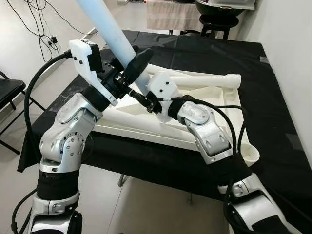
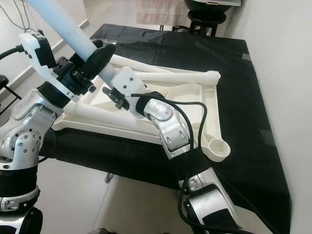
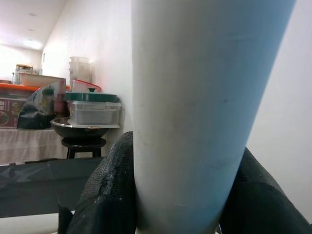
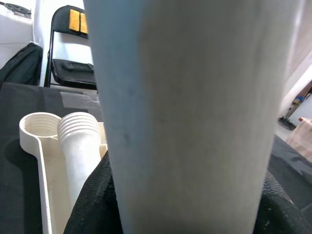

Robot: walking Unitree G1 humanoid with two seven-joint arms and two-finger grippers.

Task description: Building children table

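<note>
A long white table leg (image 1: 113, 34) rises tilted toward the upper left, and both grippers hold it. My left gripper (image 1: 130, 64) is shut on it from the left, black fingers (image 3: 109, 195) on either side of the tube. Just below, my right gripper (image 1: 143, 95) is shut on the leg's lower end, right above the upturned white tabletop (image 1: 214, 100). That tabletop lies on the black-covered table (image 1: 273, 107). A second leg (image 1: 204, 79) lies across the tabletop's far side, its threaded end (image 4: 78, 139) beside a corner socket (image 4: 35, 126). A third leg (image 1: 141, 121) lies along the near side.
A round corner socket (image 1: 251, 155) of the tabletop sticks out at the near right. A black folding chair (image 1: 9, 92) stands on the floor to the left, with cables along the wall. Beyond the table's far end stand a stool and stacked containers (image 3: 92, 109).
</note>
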